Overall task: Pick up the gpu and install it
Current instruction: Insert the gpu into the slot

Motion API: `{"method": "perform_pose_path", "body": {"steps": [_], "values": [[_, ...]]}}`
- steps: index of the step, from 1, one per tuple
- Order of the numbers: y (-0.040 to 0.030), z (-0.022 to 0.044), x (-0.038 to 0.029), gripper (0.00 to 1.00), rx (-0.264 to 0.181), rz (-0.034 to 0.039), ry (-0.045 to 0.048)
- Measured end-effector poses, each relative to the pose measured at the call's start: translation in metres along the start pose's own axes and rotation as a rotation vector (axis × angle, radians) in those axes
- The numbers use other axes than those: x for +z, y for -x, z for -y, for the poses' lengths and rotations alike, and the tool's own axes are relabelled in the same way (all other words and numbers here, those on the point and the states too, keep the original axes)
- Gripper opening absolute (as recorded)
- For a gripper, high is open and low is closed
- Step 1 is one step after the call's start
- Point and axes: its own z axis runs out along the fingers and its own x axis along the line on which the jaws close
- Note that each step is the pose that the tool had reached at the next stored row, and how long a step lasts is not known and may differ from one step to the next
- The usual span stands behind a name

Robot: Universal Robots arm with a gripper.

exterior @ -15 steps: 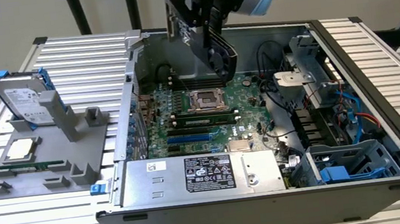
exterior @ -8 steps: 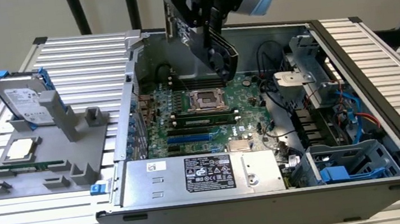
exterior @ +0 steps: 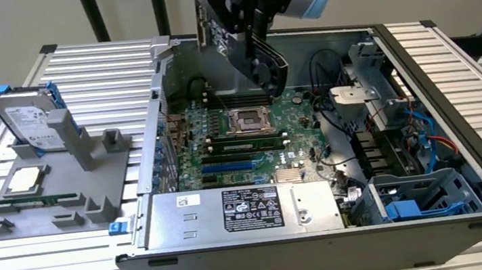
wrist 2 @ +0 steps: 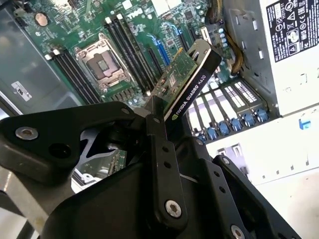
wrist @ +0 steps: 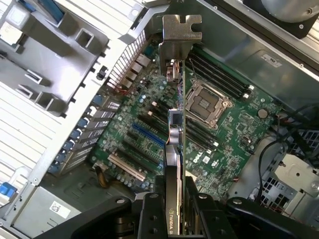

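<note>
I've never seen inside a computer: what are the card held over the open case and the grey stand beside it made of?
The thin green-and-black gpu card, held in the jaws: green fibreglass-looking circuit board, matte black shroud, probably plastic. Its end bracket: bare silvery sheet metal, by its dull sheen. The grey slotted stand: matte, likely plastic.

My work sits on a table (exterior: 79, 68) of ribbed metal slats. Two things rest straight on it. The open case (exterior: 310, 260) lies on its side toward the exterior view's right. A grey holder (exterior: 114, 176) stands just beside the case wall, on the exterior view's left. Slats run out past both on every side I can see.
</note>
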Motion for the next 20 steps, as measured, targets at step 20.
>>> {"method": "perform_pose_path", "body": {"steps": [20], "values": [[0.0001,-0.0001,0.0000,0.00,-0.083,-0.0040,0.0011]]}}
